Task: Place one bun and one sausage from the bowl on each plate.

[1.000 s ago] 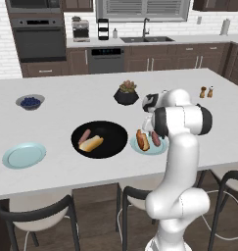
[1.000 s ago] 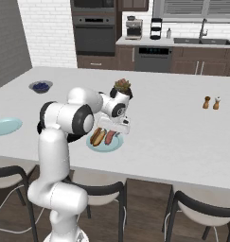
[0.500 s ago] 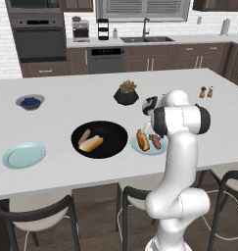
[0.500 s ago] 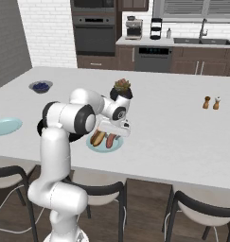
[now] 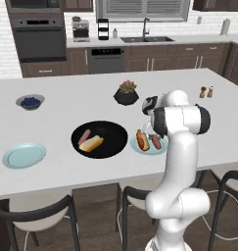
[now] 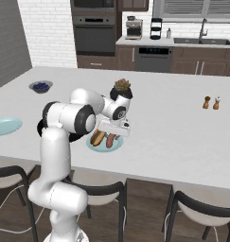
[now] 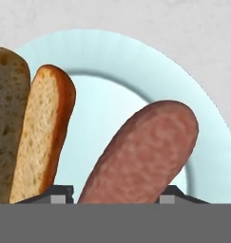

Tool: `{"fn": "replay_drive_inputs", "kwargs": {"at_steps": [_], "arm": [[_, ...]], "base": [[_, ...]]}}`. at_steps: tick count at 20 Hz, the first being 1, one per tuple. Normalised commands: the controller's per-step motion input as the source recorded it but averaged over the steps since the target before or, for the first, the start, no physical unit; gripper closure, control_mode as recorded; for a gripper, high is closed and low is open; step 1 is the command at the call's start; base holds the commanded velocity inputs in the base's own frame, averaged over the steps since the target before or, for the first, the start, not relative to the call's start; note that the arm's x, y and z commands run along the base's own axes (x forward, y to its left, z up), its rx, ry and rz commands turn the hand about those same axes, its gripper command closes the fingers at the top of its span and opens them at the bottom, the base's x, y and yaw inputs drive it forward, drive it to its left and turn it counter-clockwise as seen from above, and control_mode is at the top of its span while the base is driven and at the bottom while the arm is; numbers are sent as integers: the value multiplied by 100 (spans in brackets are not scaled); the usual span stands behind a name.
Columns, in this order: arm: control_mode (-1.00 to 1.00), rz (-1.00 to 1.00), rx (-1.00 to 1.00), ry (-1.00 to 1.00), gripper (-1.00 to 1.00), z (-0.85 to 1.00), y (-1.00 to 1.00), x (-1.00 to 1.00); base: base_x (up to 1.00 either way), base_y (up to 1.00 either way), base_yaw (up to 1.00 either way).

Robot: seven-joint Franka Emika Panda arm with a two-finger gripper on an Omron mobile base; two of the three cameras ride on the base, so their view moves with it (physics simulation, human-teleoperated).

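The black bowl (image 5: pixel 100 139) sits mid-counter, and everything else arranges itself around it. Inside it lie one sausage (image 5: pixel 84 136) and one bun (image 5: pixel 91 143), side by side. Just to the bowl's right, almost touching its rim, is a pale blue-green plate (image 5: pixel 139 148) that already carries a bun (image 5: pixel 142 140) and a sausage (image 5: pixel 156 141). The gripper (image 7: pixel 114 193) hangs low right over this plate; from the hand camera the reddish sausage (image 7: pixel 144 151) runs down between the two dark finger tips (image 7: pixel 56 192), which stand on either side of it, with the bun (image 7: pixel 43 130) beside it on the plate (image 7: pixel 202 123). Whether the fingers press on the sausage or stand just clear of it I cannot tell. Well to the bowl's left, near the counter's front edge, rests the second plate (image 5: pixel 24 155). Behind the bowl stands a small black plant pot (image 5: pixel 126 93), and farther back to the left a grey bowl of blueberries (image 5: pixel 30 102).
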Motion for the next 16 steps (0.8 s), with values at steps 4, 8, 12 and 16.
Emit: {"fn": "replay_drive_inputs", "kwargs": {"at_steps": [4, 8, 12, 16], "arm": [[-100, 0, 0, 0, -100, 0, 0, 0], [-100, -2, 0, 0, -100, 0, 0, 0], [-100, -4, 0, 0, -100, 47, 0, -17], [-100, -3, 0, 0, -100, 74, 1, -51]], "base": [[0, 0, 0], [0, 0, 0], [0, 0, 0], [0, 0, 0]]}}
